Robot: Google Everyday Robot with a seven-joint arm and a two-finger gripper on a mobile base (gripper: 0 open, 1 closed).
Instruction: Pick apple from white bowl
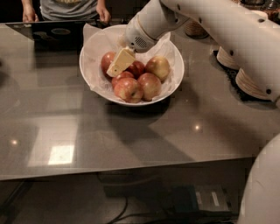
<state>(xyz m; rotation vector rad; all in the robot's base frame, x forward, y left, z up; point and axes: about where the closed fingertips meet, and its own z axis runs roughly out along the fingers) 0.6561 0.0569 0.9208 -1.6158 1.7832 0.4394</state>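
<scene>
The white bowl (pixel 93 52), lined with crinkled white paper, stands on the grey table at the back centre and holds several apples. The deep red apple (pixel 106 61) lies at the bowl's left side. A smaller, darker red apple (pixel 137 68) sits in the middle, with mottled red-yellow apples (pixel 128 89) around it. My gripper (pixel 120 63) reaches down into the bowl from the upper right. Its pale yellow tip sits against the right side of the deep red apple and covers part of it.
My white arm (pixel 210 22) crosses over the bowl's back right. Stacked pale disposable bowls (pixel 253 81) stand at the right edge. A laptop (pixel 48 33) and a person's hands (pixel 103 13) are at the table's far side. The table's front edge (pixel 131 168) runs below.
</scene>
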